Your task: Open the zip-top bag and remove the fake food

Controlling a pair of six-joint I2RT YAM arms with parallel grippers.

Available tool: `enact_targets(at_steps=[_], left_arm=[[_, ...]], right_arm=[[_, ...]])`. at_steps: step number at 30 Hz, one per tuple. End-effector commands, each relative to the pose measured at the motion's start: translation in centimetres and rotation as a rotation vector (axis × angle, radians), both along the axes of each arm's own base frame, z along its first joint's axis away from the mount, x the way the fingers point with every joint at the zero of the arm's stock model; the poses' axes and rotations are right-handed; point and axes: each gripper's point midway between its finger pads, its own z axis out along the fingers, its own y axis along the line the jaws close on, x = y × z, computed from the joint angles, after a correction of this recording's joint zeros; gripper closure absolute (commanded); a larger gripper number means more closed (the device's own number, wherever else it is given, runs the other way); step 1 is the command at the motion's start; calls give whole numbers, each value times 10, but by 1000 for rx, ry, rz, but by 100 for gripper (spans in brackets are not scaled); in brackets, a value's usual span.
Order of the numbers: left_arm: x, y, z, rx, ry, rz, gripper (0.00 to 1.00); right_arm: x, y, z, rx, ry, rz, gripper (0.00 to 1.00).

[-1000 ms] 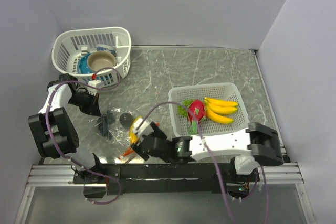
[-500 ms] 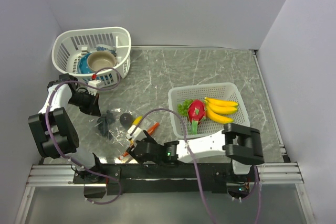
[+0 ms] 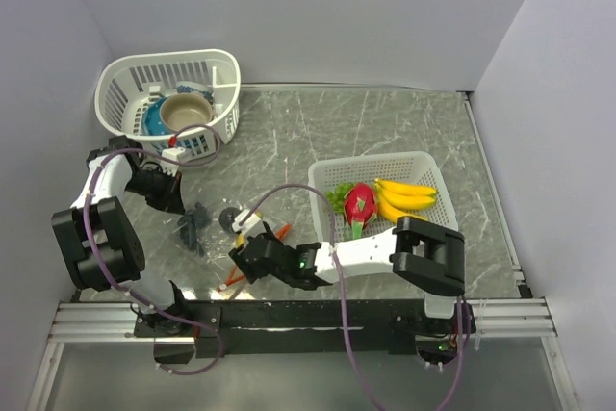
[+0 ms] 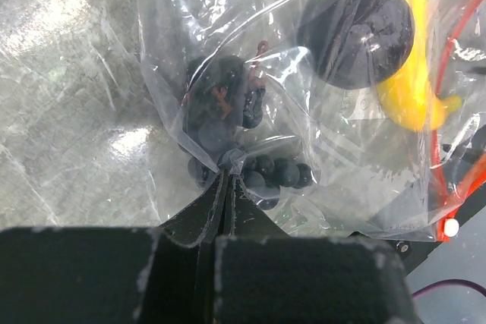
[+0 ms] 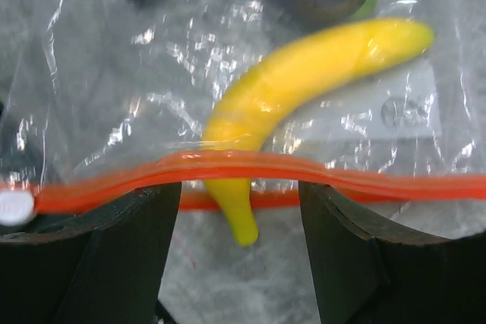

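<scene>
You're partway: dragon fruit (image 3: 360,203) and banana bunch (image 3: 404,201) lie in the right basket (image 3: 423,163), but the zip-top bag (image 4: 190,58), near left on the table (image 3: 385,122) and pinched in the closed left gripper (image 4: 225,180), holds a banana (image 5: 304,73) and dark pieces (image 4: 353,24), with the wide-spread right gripper (image 5: 239,210) straddling the banana's tip.

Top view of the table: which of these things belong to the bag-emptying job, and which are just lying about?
Part of the job: clear bag with orange zip; yellow banana, dark grapes and dark round piece in it; dragon fruit and banana bunch in the square basket.
Just lying about: oval basket, tan bowl, blue dish.
</scene>
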Motion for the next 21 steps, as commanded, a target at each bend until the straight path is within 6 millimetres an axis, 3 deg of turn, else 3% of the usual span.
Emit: enact_targets(at_steps=[1,8,13,16,17,20,21], left_arm=[[-2,1,6,13,-30,-20,99],[-3,3,6,9,-25,-17,99],[-3,5,8,12,-31,-19,99],[-3,4,9,9,-31,-24,99],[-3,4,8,7,-26,-21,99],[-3,4,9,10,-31,-21,99],[-1,5,10,10,-32,-18,99]], right_arm=[[9,31,14,112,26,-18,30],[4,46,-1,104,73,-6,29],[3,41,-18,58,92,-27,36],[2,33,-21,40,99,-36,55],[0,30,-21,36,93,-30,67],[0,15,-9,31,71,-53,90],[-1,8,-6,15,69,-54,92]])
